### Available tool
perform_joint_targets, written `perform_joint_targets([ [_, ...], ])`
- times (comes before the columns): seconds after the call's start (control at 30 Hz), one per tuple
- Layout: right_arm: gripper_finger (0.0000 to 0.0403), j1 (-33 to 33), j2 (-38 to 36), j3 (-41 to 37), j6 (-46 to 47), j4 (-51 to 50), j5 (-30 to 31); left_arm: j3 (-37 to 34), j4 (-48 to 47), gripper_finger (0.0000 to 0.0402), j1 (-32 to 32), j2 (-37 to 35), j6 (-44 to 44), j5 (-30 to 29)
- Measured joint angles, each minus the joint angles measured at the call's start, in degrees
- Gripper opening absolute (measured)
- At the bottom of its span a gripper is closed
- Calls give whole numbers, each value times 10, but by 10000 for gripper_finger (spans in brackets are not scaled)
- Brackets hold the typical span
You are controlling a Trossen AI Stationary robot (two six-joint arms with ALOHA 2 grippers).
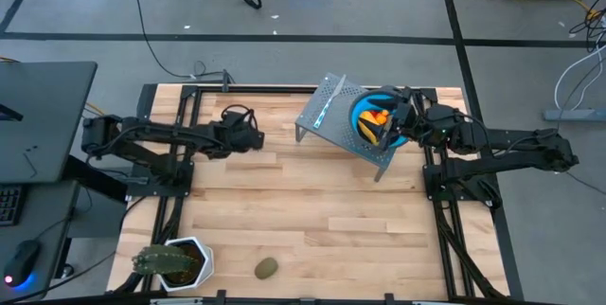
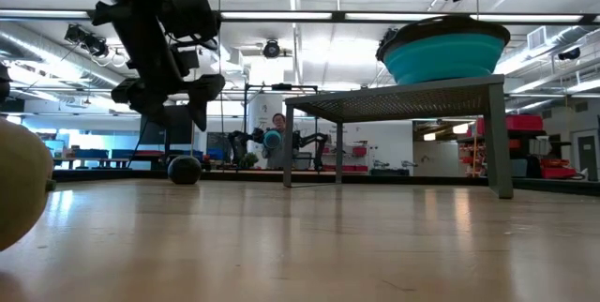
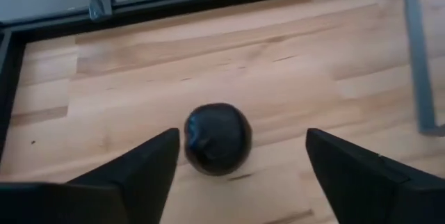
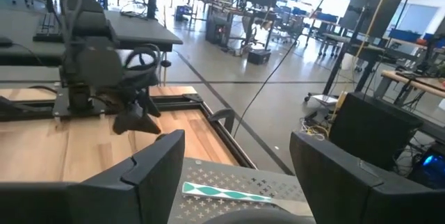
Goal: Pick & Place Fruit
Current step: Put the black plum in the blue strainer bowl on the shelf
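Note:
A dark round fruit [image 3: 217,139] rests on the wooden table [image 1: 312,210] near its far left. My left gripper [image 3: 243,137] hovers open just above it, one finger on either side, touching nothing; the low view shows the fingers [image 2: 199,96] clear of the fruit [image 2: 185,169]. An olive-brown oval fruit [image 1: 266,267] lies by the near edge. Yellow and orange fruit pieces [image 1: 377,120] sit in a blue bowl [image 1: 358,116] on a grey perforated stand [image 1: 331,116]. My right gripper [image 4: 238,140] is open and level, high over the bowl.
A green spiky plant in a white pot [image 1: 175,262] stands at the near left corner. A thin pale-blue stick [image 4: 226,191] lies on the stand's top. The stand's legs [image 2: 502,143] rise at the far right. The middle of the table is bare wood.

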Motion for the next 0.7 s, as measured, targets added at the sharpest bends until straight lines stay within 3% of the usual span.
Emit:
perform_joint_targets([
  [0.23, 272, 0, 0, 0, 16, -2, -36, 0, 3, 395, 45, 0, 59, 20],
  [0.43, 272, 0, 0, 0, 35, -22, -40, 0, 23, 384, 51, 0, 68, 12],
  [0.7, 272, 0, 0, 0, 53, -27, -43, 0, 44, 389, 43, 1, 77, 46],
])
